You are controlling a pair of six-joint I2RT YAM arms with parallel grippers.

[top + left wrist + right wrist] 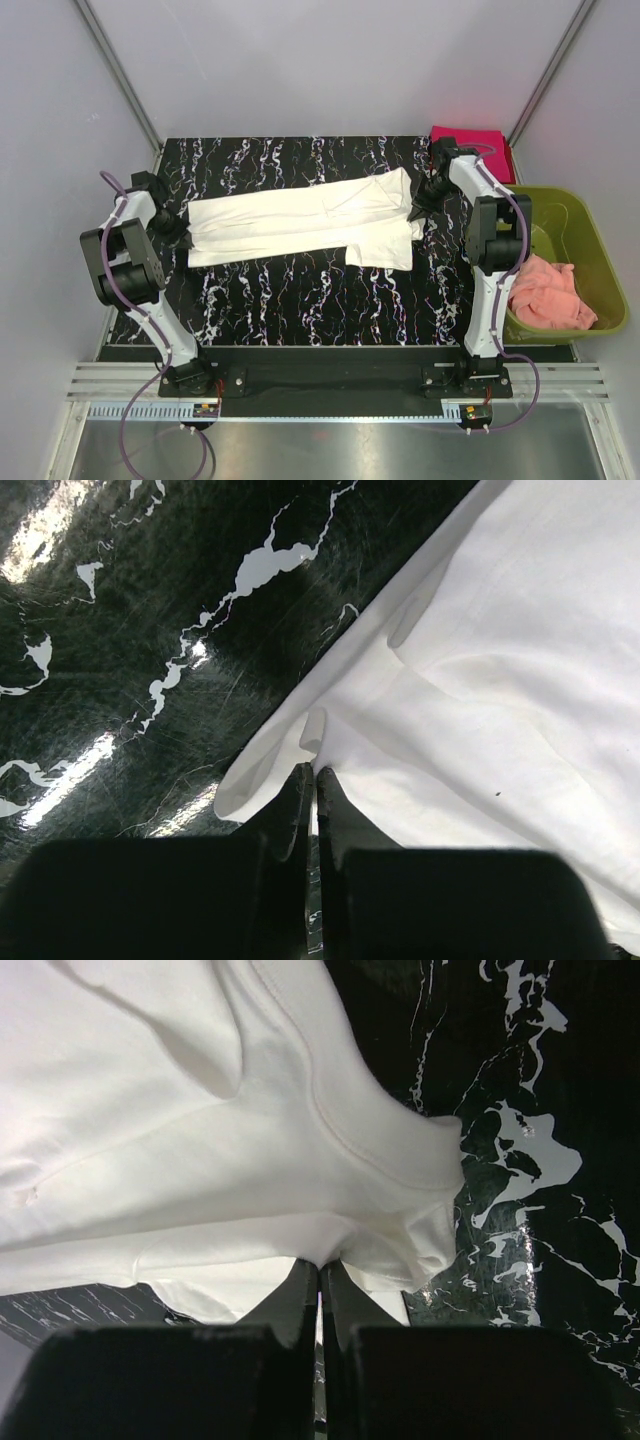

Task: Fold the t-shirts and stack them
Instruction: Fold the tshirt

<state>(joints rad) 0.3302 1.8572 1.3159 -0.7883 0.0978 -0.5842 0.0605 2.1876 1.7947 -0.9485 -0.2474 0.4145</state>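
The cream-white t-shirt (300,220) lies stretched left to right across the black marbled table (300,300), partly folded lengthwise. No print shows. My left gripper (180,230) is shut on its left edge; in the left wrist view the fingertips (312,775) pinch a fold of the white cloth (480,680). My right gripper (418,210) is shut on its right end; in the right wrist view the fingertips (320,1265) pinch the cloth (200,1140) near a sleeve seam. The magenta-red t-shirt (470,145) lies folded at the far right corner, behind the right arm.
An olive-green bin (580,250) stands right of the table and holds a crumpled salmon-pink cloth (550,295). Grey enclosure walls close in the back and sides. Marbled table surface shows in front of the shirt.
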